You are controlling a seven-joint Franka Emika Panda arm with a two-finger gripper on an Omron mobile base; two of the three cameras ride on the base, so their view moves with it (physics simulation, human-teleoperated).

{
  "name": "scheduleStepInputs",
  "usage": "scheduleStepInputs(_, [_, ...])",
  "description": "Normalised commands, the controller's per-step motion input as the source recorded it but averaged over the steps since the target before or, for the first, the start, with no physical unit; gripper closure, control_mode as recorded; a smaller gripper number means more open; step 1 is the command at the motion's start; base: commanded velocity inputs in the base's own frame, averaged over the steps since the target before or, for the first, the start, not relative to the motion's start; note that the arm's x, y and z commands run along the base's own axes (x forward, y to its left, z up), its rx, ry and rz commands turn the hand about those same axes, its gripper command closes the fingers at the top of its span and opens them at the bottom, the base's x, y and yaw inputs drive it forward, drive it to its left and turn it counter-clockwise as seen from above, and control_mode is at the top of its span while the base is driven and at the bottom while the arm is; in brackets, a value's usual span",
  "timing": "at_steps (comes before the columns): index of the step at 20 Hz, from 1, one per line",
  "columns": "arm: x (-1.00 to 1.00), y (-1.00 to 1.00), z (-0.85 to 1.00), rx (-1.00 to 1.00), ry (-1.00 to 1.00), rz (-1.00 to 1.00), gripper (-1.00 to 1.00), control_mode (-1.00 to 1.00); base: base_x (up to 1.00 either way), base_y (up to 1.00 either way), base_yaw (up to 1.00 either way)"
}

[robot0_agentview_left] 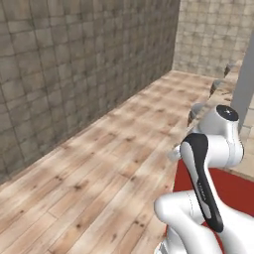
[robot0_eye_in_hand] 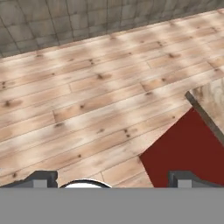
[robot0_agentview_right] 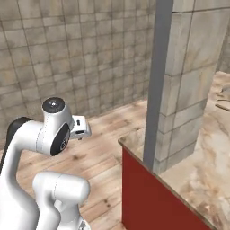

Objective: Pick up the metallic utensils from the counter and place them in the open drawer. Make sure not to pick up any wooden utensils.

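Observation:
The counter [robot0_agentview_right: 204, 168] has a beige veined top on a red base [robot0_agentview_right: 148, 193], to the right of my arm. Its corner [robot0_eye_in_hand: 214, 98] shows in the hand view above the red side [robot0_eye_in_hand: 188, 148]. My gripper [robot0_eye_in_hand: 113, 180] is open with nothing between its fingertips [robot0_eye_in_hand: 41, 178]. It hangs over the wooden floor, left of the counter's corner. A few thin dark marks [robot0_agentview_right: 221, 102] lie at the counter's far right edge, too small to name. I cannot make out the metallic utensils or the wooden utensils. The open drawer is out of view.
A tiled stone pillar [robot0_agentview_right: 179, 81] with a grey edge rises from the counter's near corner. Grey-cushioned stools [robot0_agentview_left: 198, 108] stand along the counter's left side. A tiled wall [robot0_agentview_left: 74, 64] bounds the plank floor [robot0_agentview_left: 99, 168] on the left.

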Motion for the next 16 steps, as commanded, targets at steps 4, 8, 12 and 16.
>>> scheduleStepInputs(4, [0.0,0.0,0.0,0.0,0.0,0.0,-1.0,1.0,0.99,1.0,-0.41])
scheduleStepInputs(8, [0.0,0.0,0.0,0.0,0.0,0.0,-1.0,1.0,0.9,0.83,-0.66])
scheduleStepInputs(12, [0.0,0.0,0.0,0.0,0.0,0.0,-1.0,1.0,0.7,0.71,-0.71])
scheduleStepInputs(16, [0.0,0.0,0.0,0.0,0.0,0.0,-1.0,1.0,0.49,0.65,-0.72])
